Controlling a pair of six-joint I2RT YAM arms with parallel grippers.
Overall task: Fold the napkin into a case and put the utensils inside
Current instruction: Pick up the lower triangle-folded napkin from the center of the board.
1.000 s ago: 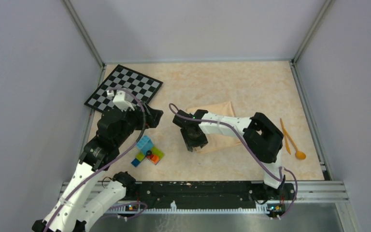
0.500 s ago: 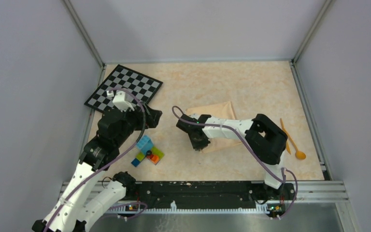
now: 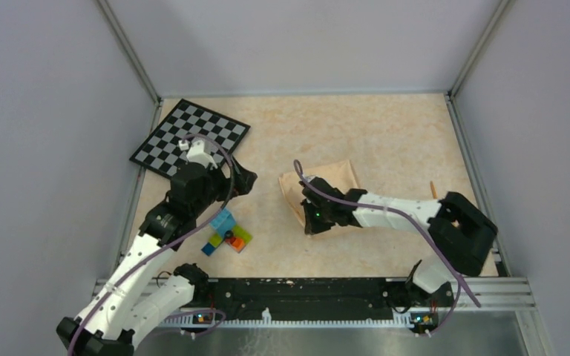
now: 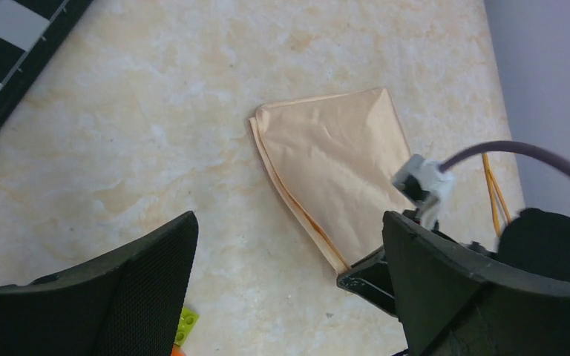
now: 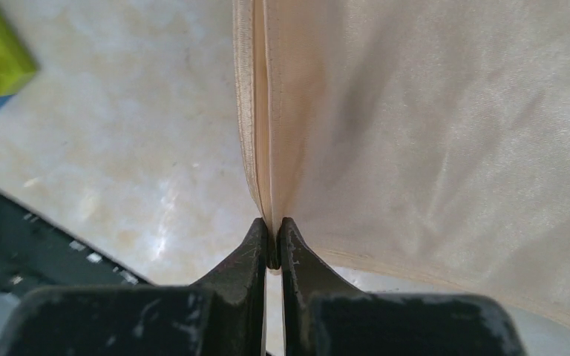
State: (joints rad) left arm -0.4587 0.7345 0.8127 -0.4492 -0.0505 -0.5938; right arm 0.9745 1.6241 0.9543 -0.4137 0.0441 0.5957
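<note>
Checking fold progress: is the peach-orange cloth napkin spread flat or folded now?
Folded: the peach-orange cloth napkin shows stacked layers along one edge, and the right gripper is shut on that doubled edge.

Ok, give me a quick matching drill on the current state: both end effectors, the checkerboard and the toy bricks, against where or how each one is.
Things:
1. right end effector
2. left end effector
3. checkerboard
4. toy bricks

States or places:
A. far left corner of the table
B. open and empty, above the table
C. shut on the near corner of the napkin
D. near side, left of the napkin

Pairs: 1-C, 2-B, 3-A, 4-D.
</note>
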